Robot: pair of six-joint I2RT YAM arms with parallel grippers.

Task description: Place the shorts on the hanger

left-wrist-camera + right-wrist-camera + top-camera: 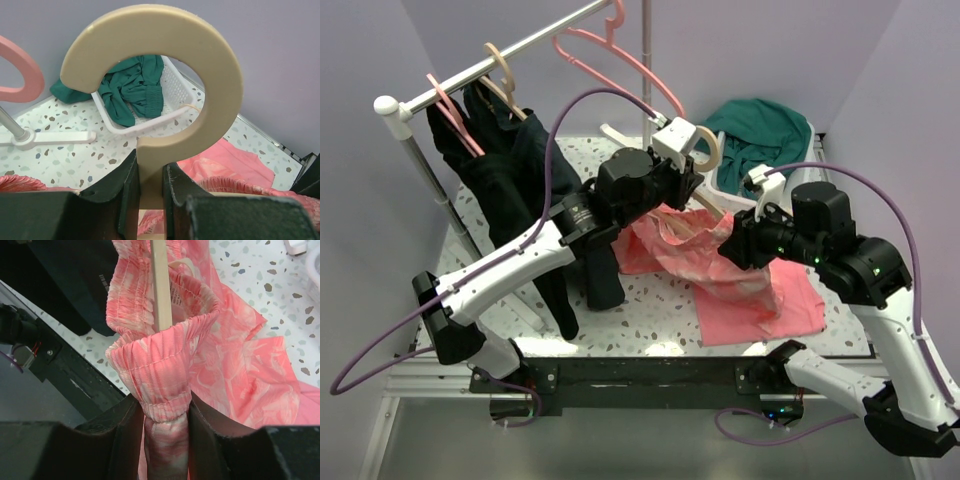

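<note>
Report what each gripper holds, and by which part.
The left gripper is shut on the hanger, clamping the stem just below its hook. The right gripper pinches the shorts by a bunched fold of the elastic waistband.

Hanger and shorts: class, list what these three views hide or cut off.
Top view: the hanger's shoulders, behind the left gripper and the shorts.
Left wrist view: the hanger's shoulders, mostly hidden behind the left gripper's fingers.
Right wrist view: the hanger bar's lower stretch, behind the gathered shorts.
</note>
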